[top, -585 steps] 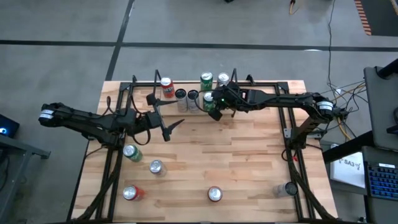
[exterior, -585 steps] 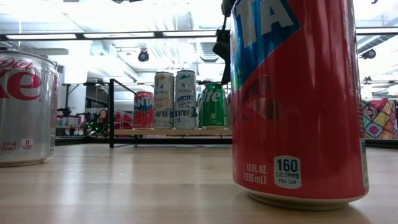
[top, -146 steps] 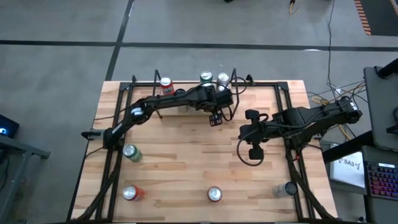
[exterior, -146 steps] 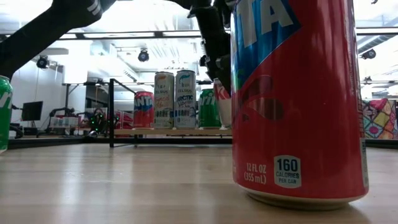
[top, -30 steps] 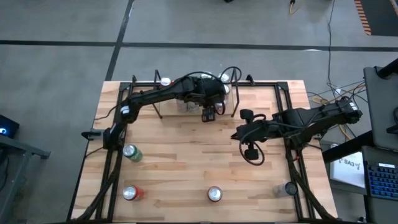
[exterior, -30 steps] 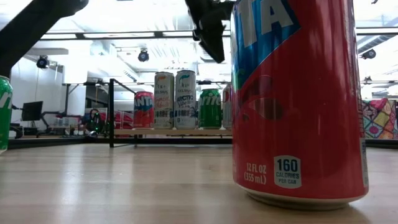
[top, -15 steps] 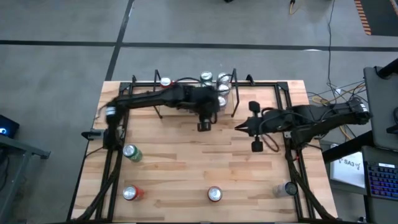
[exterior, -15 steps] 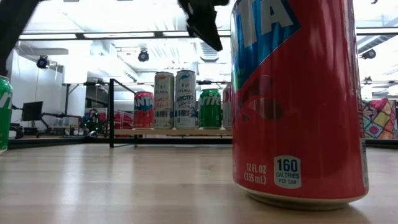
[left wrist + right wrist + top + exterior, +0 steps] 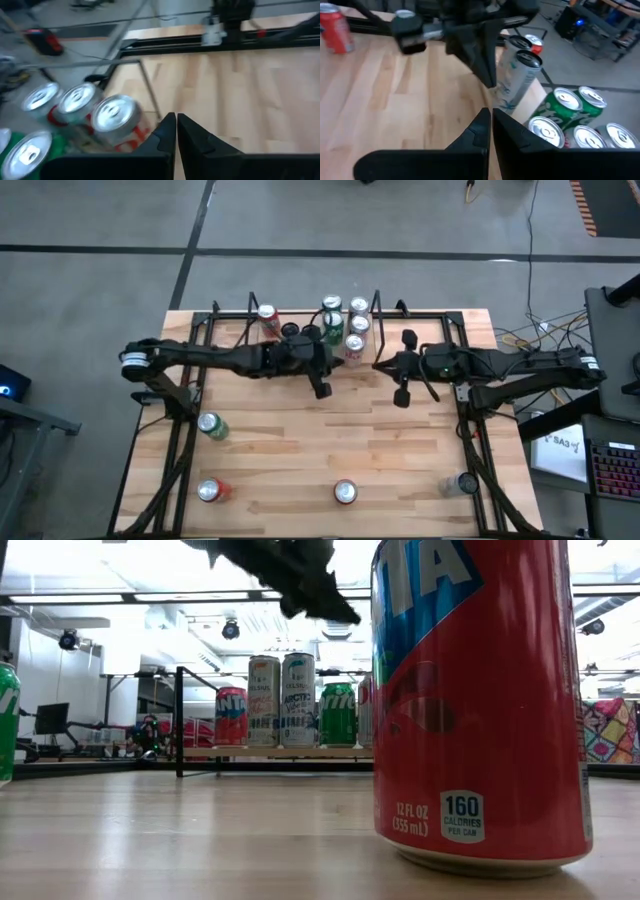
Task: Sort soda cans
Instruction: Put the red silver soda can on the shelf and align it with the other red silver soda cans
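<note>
Cans (image 9: 343, 333) cluster overhead; low view, perhaps hiding some, shows 4.

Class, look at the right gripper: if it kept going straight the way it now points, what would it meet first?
Probably the left gripper, shut and straight ahead of the shut right gripper. The tall silver cans stand just beside that line; depth is hard to judge, so it might brush those instead.

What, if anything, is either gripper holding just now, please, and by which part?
Nothing: the left gripper and right gripper both have their fingers shut on nothing.
</note>
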